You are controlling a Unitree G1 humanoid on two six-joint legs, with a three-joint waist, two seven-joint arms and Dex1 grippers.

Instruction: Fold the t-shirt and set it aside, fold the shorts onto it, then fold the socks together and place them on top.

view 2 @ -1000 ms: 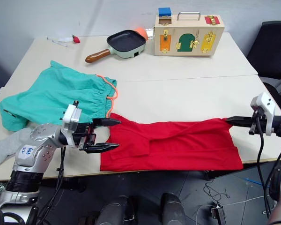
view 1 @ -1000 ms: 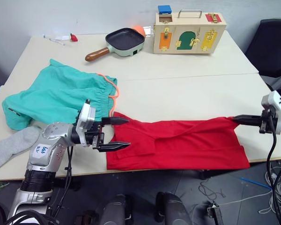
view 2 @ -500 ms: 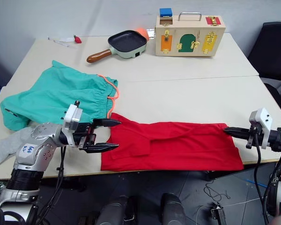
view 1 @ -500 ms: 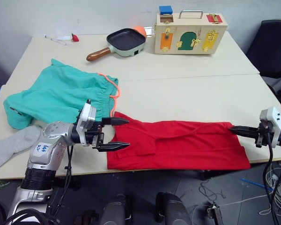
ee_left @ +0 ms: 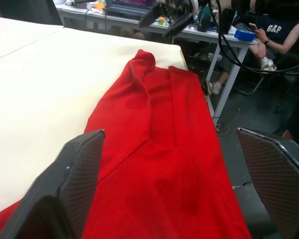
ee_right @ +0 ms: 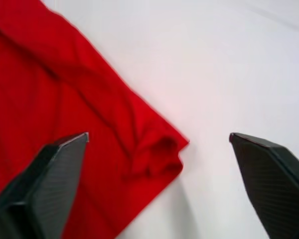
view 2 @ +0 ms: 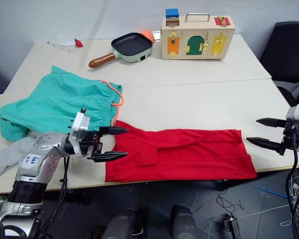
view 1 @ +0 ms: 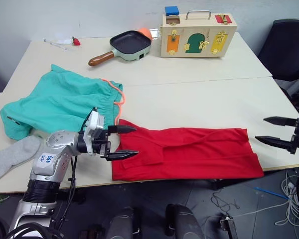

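Two hands are in my head views, both with fingers spread and nothing between them. My left hand (view 1: pixel 120 142) sits at the lower left of the frame, over the left end of the t-shirt (view 1: pixel 189 152), one finger above the cloth edge and the other over the red fabric. My right hand (view 1: pixel 275 130) is at the right edge of the frame, just off the t-shirt's right end and apart from it; in the right wrist view the bunched corner of the cloth lies on the bare tabletop (view 1: pixel 199 94) between the two fingers (ee_right: pixel 40 184), touching neither.

I see the t-shirt lying as a long folded band along the near edge of the tabletop, lower centre of the frame. The shorts (view 1: pixel 60 102) are spread at the left of the frame, waistband and orange drawstring turned toward the centre, close to the t-shirt's upper left corner. One of the socks (view 1: pixel 10 157) lies at the lower left edge, just below the shorts' hem. At the top of the frame are a small pan (view 1: pixel 129 44) and a wooden latch box (view 1: pixel 197 35).
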